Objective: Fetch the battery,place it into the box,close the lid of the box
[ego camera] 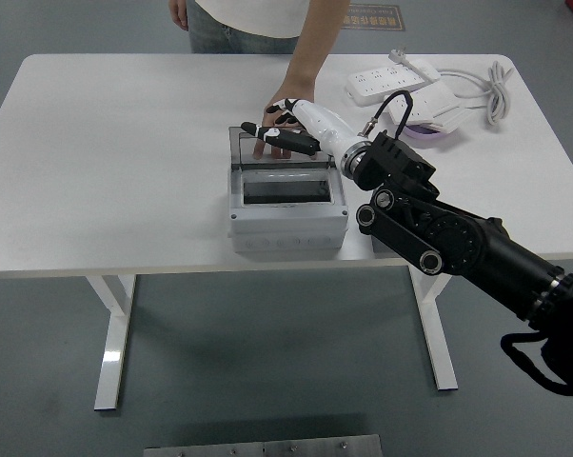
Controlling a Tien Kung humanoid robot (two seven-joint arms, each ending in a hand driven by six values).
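A: Where is the robot's right hand (285,136) now?

B: It is over the back edge of the grey plastic box (287,214), at the top of the clear hinged lid (285,149), which stands upright. The black arm comes in from the lower right and ends in a white forearm shell. The black fingers (288,141) point to the left along the lid's top edge.

A: Does the hand grasp the lid?

B: I cannot tell. The fingers lie stretched and close to the top edge, but whether they touch it or hold it does not show from this view.

A: And the battery?

B: I do not see it clearly. The opening of the box is dark inside and I cannot say what lies in it. A grey block (379,237) stands just beside the box on its right, mostly hidden behind the arm — what it is, I cannot tell.

A: Is a person there?

B: Yes, a person stands at the far side of the white table (115,162). The person's hand (276,129) rests flat on the table just behind the lid, and it shows partly through the clear plastic.

A: Something else on the table?

B: A white power strip (393,74) with a white cable (497,85) lies at the far right, and near it a white and purple object (431,116) — partly covered by the arm's black cable.
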